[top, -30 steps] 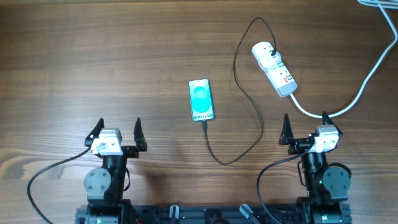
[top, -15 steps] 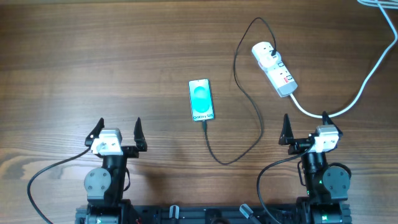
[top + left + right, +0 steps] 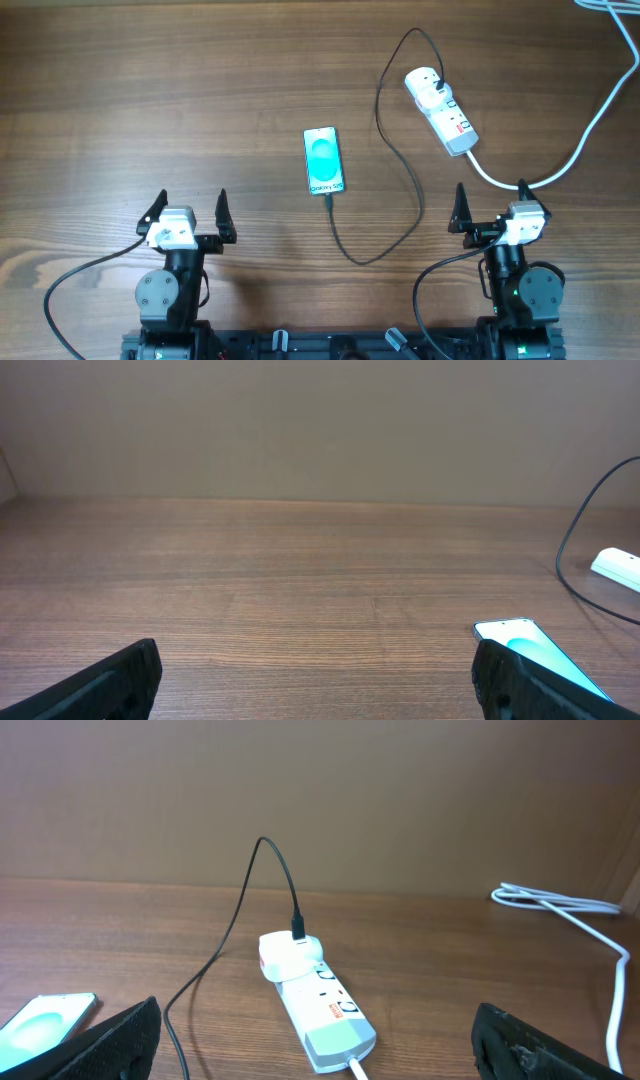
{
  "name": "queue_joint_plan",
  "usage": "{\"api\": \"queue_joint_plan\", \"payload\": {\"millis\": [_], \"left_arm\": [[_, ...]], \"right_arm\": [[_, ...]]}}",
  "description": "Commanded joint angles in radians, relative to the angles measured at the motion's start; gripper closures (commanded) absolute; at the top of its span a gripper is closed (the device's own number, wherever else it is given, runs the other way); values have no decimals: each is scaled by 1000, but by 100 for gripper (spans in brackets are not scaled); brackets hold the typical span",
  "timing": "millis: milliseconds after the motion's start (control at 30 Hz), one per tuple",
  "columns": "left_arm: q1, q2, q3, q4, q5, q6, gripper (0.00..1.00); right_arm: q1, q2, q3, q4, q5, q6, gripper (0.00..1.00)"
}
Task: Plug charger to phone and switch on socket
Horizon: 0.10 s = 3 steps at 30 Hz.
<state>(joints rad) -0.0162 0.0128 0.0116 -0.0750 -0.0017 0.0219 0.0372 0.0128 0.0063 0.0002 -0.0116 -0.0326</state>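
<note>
The phone (image 3: 324, 160) lies flat mid-table with its teal screen up; it also shows in the left wrist view (image 3: 520, 640) and the right wrist view (image 3: 40, 1020). The thin black charger cable (image 3: 400, 170) runs from the phone's near edge in a loop to a white adapter on the far end of the socket (image 3: 442, 110), also in the right wrist view (image 3: 318, 1005). The connector tip sits at the phone's bottom edge. My left gripper (image 3: 189, 215) and right gripper (image 3: 490, 205) are open, empty, near the table's front edge, apart from everything.
The socket's thick white cord (image 3: 590, 120) curves to the right and to a coil on the far right corner of the wooden table (image 3: 150, 90). A plain wall stands behind the table in both wrist views.
</note>
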Motion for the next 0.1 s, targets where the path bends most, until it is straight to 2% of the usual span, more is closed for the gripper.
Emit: {"api": "queue_joint_plan", "payload": {"millis": [0,67], "left_arm": [[8,-7,-6,-1,12,16,0],[8,-7,-6,-1,12,16,0]], "right_arm": [[-5,-9,-1,3,-13,-19,0],[-5,-9,-1,3,-13,-19,0]]}}
